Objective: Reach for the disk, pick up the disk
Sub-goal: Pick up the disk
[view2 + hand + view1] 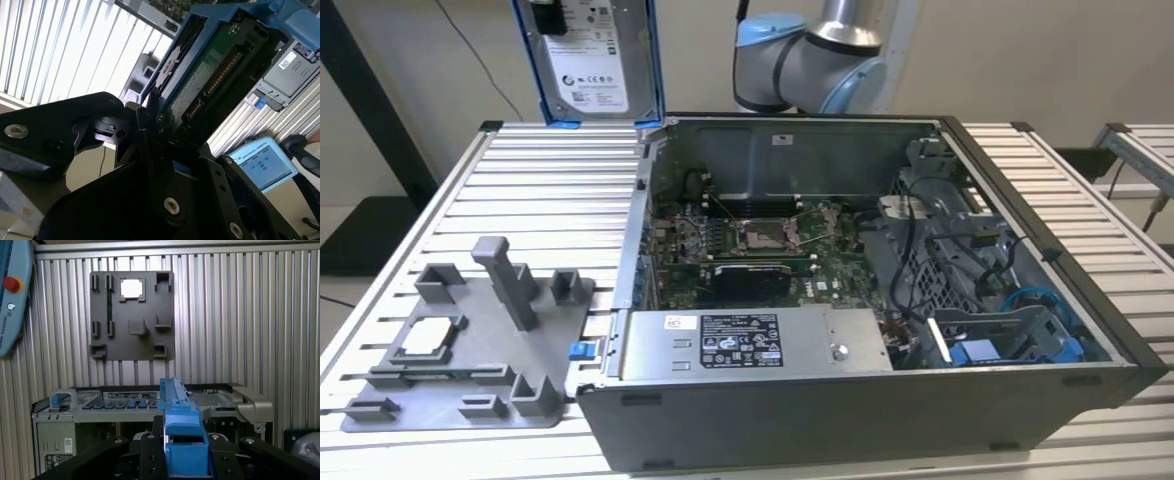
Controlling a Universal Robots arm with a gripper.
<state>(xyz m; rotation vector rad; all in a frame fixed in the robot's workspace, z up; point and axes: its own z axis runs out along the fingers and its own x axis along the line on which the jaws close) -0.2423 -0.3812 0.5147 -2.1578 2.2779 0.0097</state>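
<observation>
The slatted metal table lies under everything in the exterior view. The open computer case takes the centre and lower right of that frame. The grey fixture plate sits at the lower left. The disk hangs upright at the upper left, above the table. In the first wrist view the gripper has its jaws pinching the disk's blue frame. A small square chip rests on the plate.

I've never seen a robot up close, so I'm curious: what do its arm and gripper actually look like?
The arm is built of rounded, silver-grey metal joints, one closed by a light blue cap. The gripper is matt black, made of flat, angular links dotted with small silver screws. Its fingers are black too.
</observation>
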